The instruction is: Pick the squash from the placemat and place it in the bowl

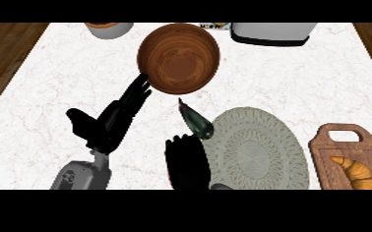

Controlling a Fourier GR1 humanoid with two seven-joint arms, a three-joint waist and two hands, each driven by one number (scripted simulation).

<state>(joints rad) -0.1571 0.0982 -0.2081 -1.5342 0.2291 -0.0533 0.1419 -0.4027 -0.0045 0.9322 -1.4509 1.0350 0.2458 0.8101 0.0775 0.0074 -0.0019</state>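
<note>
head view: left hand (pixel 109 120) beside bowl (pixel 178 61); croissant (pixel 350 169) board (pixel 324 147) right

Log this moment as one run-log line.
squash: at left edge of placemat, not in bowl | right hand: by squash's near end | left hand: open, beside bowl

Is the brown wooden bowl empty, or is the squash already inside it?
Empty. The round brown wooden bowl shows only bare wood inside; the dark green squash lies at the grey woven placemat's left edge.

Marble counter (pixel 58 78): bowl (pixel 178 61), placemat (pixel 254 150), cutting board (pixel 325 153)
</note>
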